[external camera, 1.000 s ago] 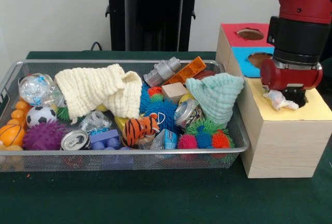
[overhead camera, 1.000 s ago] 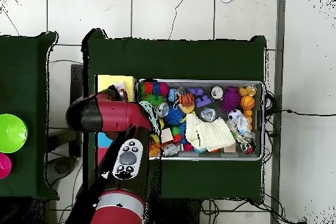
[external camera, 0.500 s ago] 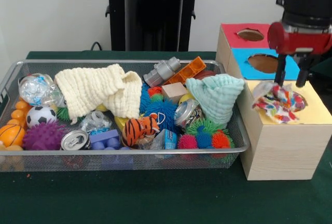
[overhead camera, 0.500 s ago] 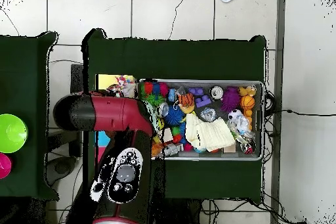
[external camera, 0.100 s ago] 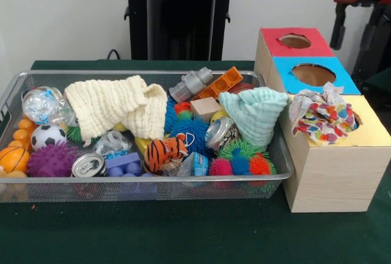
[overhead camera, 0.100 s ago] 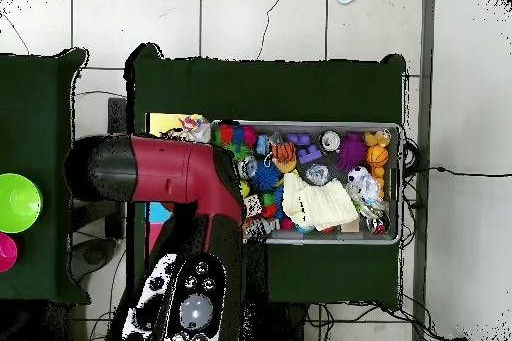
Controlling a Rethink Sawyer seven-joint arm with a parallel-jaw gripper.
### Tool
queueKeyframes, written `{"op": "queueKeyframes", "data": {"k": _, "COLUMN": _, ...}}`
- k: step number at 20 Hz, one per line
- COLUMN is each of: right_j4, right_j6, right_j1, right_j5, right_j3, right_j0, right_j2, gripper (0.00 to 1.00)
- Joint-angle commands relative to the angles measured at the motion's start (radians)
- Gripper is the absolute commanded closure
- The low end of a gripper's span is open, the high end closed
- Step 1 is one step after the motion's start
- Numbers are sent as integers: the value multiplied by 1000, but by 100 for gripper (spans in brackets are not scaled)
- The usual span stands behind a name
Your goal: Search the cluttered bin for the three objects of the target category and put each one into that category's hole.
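A multicoloured patterned cloth [external camera, 0.100 s ago: 322, 117] lies bunched on the yellow top [external camera, 0.100 s ago: 366, 131] of the wooden box, over that section's hole, with most of it sticking out. In the overhead view the patterned cloth [overhead camera, 0.100 s ago: 192, 129] peeks out beside the red arm [overhead camera, 0.100 s ago: 150, 167]. My gripper [external camera, 0.100 s ago: 355, 27] hangs high above the box, open and empty, well clear of the cloth. In the wire bin [external camera, 0.100 s ago: 146, 180] a cream waffle cloth [external camera, 0.100 s ago: 116, 108] lies at the left and a mint cloth [external camera, 0.100 s ago: 253, 112] stands bunched at the right end.
The box also has a red top with a hole [external camera, 0.100 s ago: 294, 40] and a blue top with a hole [external camera, 0.100 s ago: 313, 74]. The bin holds a tiger toy [external camera, 0.100 s ago: 165, 151], soccer ball [external camera, 0.100 s ago: 47, 135], can [external camera, 0.100 s ago: 88, 165], spiky balls and blocks. A green bowl [overhead camera, 0.100 s ago: 15, 202] sits on a side table.
My gripper let go of the patterned cloth on the yellow top and rose straight up. The cloth sprang out of the hole and spread over the top.
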Motion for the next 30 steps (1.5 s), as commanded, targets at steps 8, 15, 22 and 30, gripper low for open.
{"op": "queueKeyframes", "data": {"k": 8, "right_j4": -77, "right_j6": 91, "right_j1": -6, "right_j5": 45, "right_j3": 7, "right_j0": -62, "right_j2": 61, "gripper": 100}}
{"op": "queueKeyframes", "data": {"k": 15, "right_j4": -100, "right_j6": 54, "right_j1": 42, "right_j5": 3, "right_j3": -40, "right_j0": -104, "right_j2": 87, "gripper": 100}}
{"op": "queueKeyframes", "data": {"k": 22, "right_j4": -109, "right_j6": 60, "right_j1": 67, "right_j5": -65, "right_j3": -29, "right_j0": -138, "right_j2": 122, "gripper": 100}}
{"op": "queueKeyframes", "data": {"k": 30, "right_j4": -113, "right_j6": 79, "right_j1": 87, "right_j5": -129, "right_j3": -5, "right_j0": -152, "right_j2": 142, "gripper": 100}}
